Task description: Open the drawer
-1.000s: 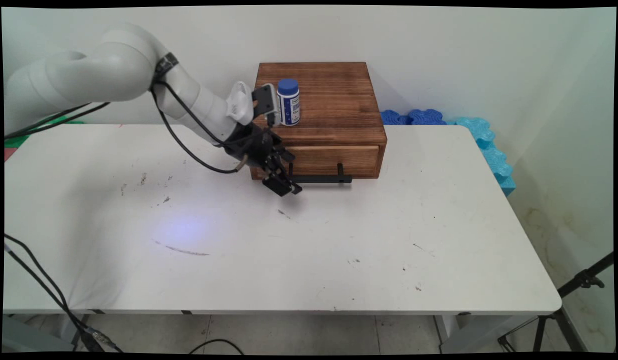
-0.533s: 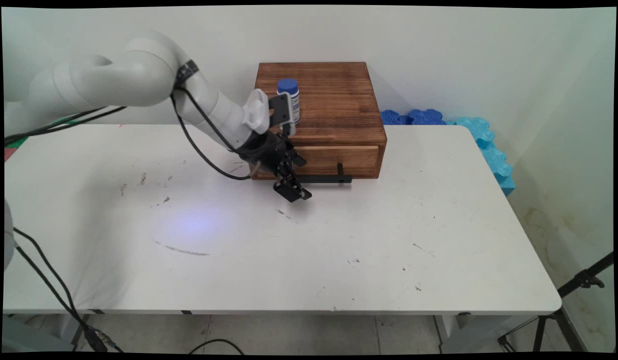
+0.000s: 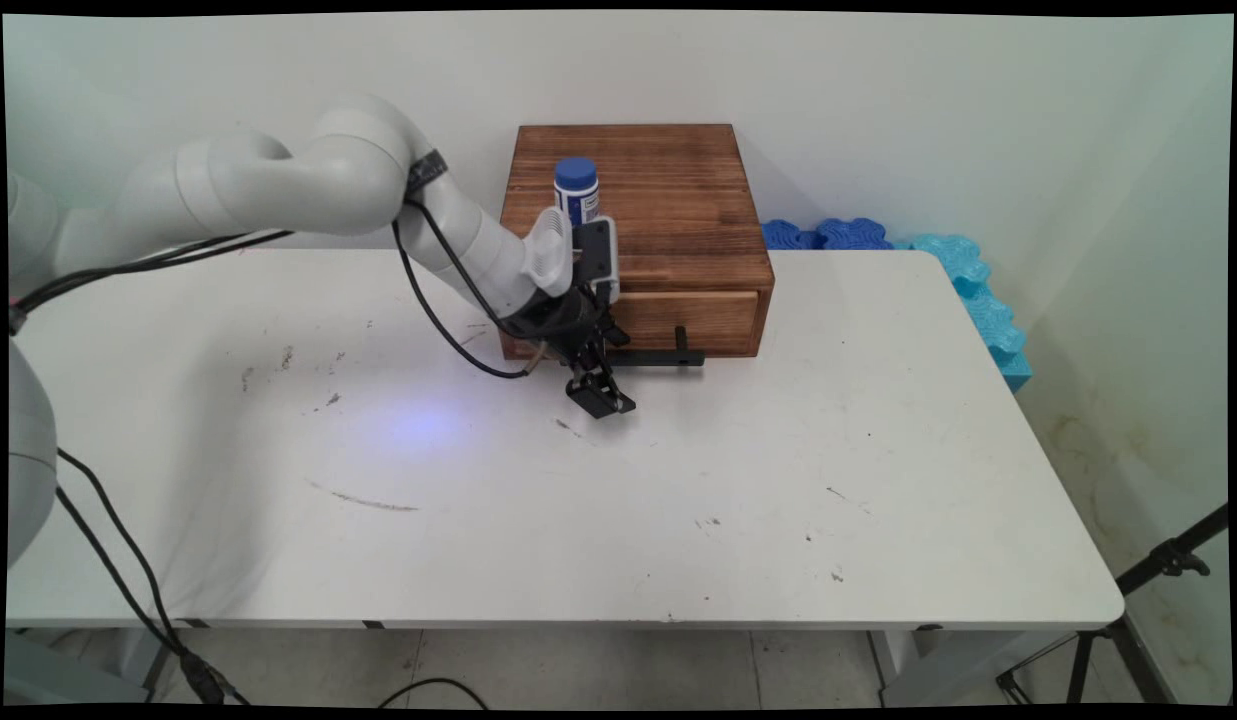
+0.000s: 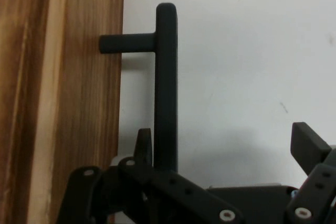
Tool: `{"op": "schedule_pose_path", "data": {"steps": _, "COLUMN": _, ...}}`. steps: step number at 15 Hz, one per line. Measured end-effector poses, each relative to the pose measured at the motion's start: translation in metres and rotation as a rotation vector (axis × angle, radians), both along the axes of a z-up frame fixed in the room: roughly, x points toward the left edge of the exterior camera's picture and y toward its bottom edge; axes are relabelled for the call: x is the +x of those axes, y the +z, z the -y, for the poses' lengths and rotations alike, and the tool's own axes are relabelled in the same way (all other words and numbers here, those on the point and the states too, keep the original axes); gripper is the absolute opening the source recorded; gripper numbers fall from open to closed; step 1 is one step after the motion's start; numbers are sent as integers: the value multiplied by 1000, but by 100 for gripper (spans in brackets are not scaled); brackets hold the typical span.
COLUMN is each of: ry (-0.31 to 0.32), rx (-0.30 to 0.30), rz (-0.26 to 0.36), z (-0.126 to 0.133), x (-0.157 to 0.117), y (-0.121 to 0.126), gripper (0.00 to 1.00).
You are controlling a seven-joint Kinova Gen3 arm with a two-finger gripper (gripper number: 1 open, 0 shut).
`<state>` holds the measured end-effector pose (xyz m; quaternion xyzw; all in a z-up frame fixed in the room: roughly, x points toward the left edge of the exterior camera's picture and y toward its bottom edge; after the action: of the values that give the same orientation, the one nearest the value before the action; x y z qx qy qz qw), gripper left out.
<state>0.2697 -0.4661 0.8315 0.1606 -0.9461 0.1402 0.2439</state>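
Note:
A brown wooden box (image 3: pixel 668 200) with one drawer stands at the back of the white table (image 3: pixel 678 520). The drawer is shut, and a black bar handle (image 3: pixel 658 357) runs across its front. My black gripper (image 3: pixel 600 398) hangs low at the handle's left end and is open. In the hand view the handle (image 4: pixel 166 87) runs between the two fingers, close beside one fingertip (image 4: pixel 144 142), while the other fingertip (image 4: pixel 308 145) stands far off over the table. The drawer front (image 4: pixel 63 98) fills that view's left side. A white bottle with a blue cap (image 3: pixel 576 190) stands on the box top, behind my wrist.
Blue foam pieces (image 3: pixel 938 270) lie behind the table's back right corner, against the wall. A black tripod (image 3: pixel 1158 570) stands on the floor at the right. Black cables hang from the arm on the left.
The arm has swung right along the drawer front, and the gripper has moved right and slightly down, from the box's left corner to the handle's left end.

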Motion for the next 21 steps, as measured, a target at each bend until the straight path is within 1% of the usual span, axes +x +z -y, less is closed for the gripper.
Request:
{"op": "schedule_pose_path", "data": {"steps": 6, "ry": -24, "rx": -9, "rz": 32, "z": 7, "x": -7, "y": -20, "gripper": 100}}
{"op": "schedule_pose_path", "data": {"steps": 11, "ry": -33, "rx": -8, "rz": 41, "z": 8, "x": -11, "y": -27, "gripper": 100}}
{"op": "schedule_pose_path", "data": {"steps": 17, "ry": -37, "rx": 5, "rz": 40, "z": 2, "x": -19, "y": -31, "gripper": 100}}
{"op": "schedule_pose_path", "data": {"steps": 21, "ry": -39, "rx": 23, "rz": 33, "z": -8, "x": -26, "y": -32, "gripper": 100}}
